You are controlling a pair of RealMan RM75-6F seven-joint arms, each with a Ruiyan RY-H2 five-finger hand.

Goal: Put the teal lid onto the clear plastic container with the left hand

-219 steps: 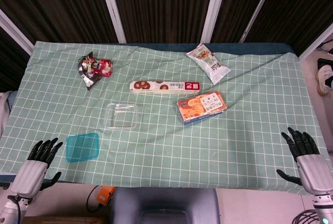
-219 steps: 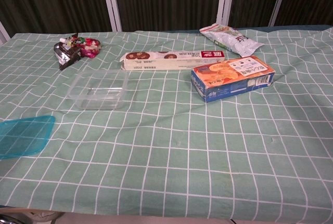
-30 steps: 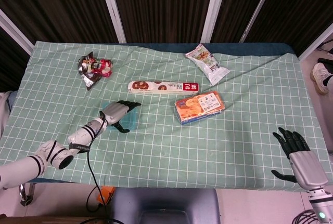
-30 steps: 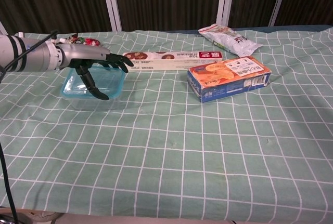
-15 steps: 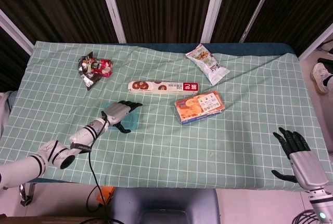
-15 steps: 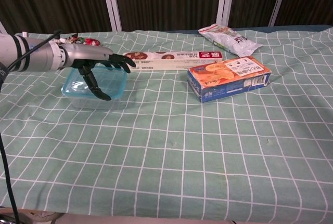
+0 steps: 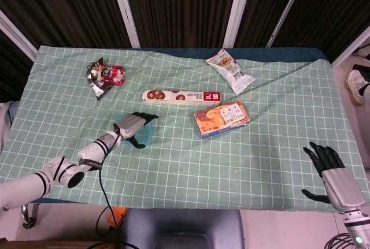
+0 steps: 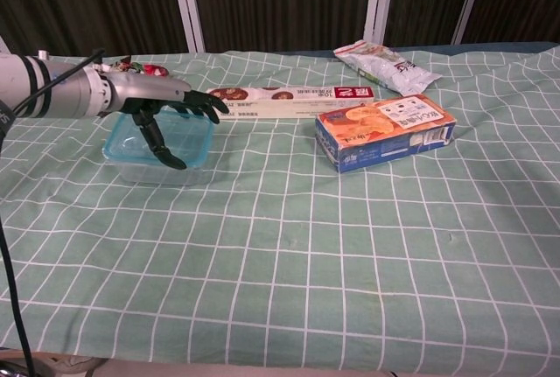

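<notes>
The teal lid (image 7: 150, 134) (image 8: 189, 135) lies on top of the clear plastic container (image 8: 156, 172), which stands on the checked cloth left of the middle. My left hand (image 7: 132, 126) (image 8: 163, 104) reaches over it from the left. Its fingers stretch out above the lid's far edge and its thumb points down onto the lid's top. Nothing is pinched in it. In the head view my right hand (image 7: 332, 170) hangs at the near right corner with fingers spread, holding nothing; the chest view does not show it.
A long cookie box (image 7: 183, 96) (image 8: 293, 95) lies just behind the container. An orange and blue biscuit box (image 7: 222, 118) (image 8: 385, 130) sits to the right, a white snack bag (image 7: 231, 70) at the back, a dark and red wrapper pack (image 7: 105, 75) at the back left.
The lid was on the cloth near the front left edge 7.3 s ago; it now sits on the container. Over the last second the lid and the left hand barely moved.
</notes>
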